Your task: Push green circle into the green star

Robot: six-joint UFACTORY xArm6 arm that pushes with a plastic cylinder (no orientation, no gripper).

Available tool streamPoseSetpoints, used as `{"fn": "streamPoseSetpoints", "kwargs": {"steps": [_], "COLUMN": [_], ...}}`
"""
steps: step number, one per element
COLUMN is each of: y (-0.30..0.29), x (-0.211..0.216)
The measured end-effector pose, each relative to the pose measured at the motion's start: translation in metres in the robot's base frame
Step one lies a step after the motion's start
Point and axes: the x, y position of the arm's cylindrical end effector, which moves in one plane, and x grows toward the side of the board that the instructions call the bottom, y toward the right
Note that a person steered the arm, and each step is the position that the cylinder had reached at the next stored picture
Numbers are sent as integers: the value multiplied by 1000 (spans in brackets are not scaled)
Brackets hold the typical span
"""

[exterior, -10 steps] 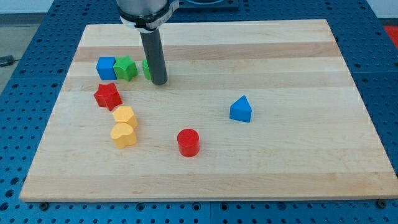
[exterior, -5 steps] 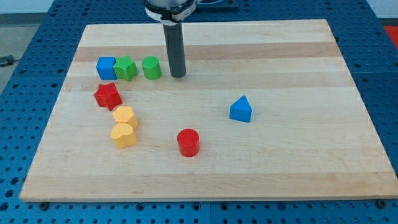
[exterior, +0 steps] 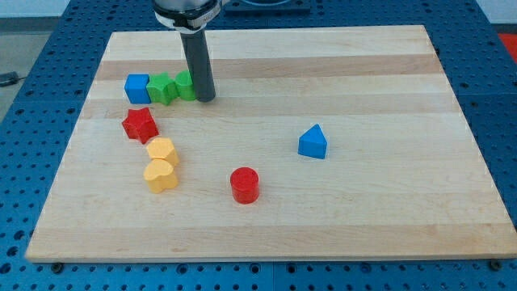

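The green circle (exterior: 185, 86) sits near the view's top left, touching the green star (exterior: 164, 88) on its left. The star in turn touches a blue cube (exterior: 137, 88). My tip (exterior: 203, 99) is against the circle's right side, and the dark rod covers the circle's right edge.
A red star (exterior: 140, 124) lies below the row. Two yellow blocks (exterior: 161, 151) (exterior: 160, 175) sit below it. A red cylinder (exterior: 244, 184) is near the middle bottom and a blue triangle (exterior: 313, 141) to the right. The wooden board (exterior: 363, 210) lies on a blue pegboard.
My tip went right, away from the circle, then came back left against it. The green circle slid left and now touches the green star.
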Motion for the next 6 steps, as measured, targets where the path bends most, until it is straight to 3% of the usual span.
{"fn": "streamPoseSetpoints", "kwargs": {"steps": [1,2,3,6], "y": [25,58,46,-3], "x": [1,-33,-61,-64]}}
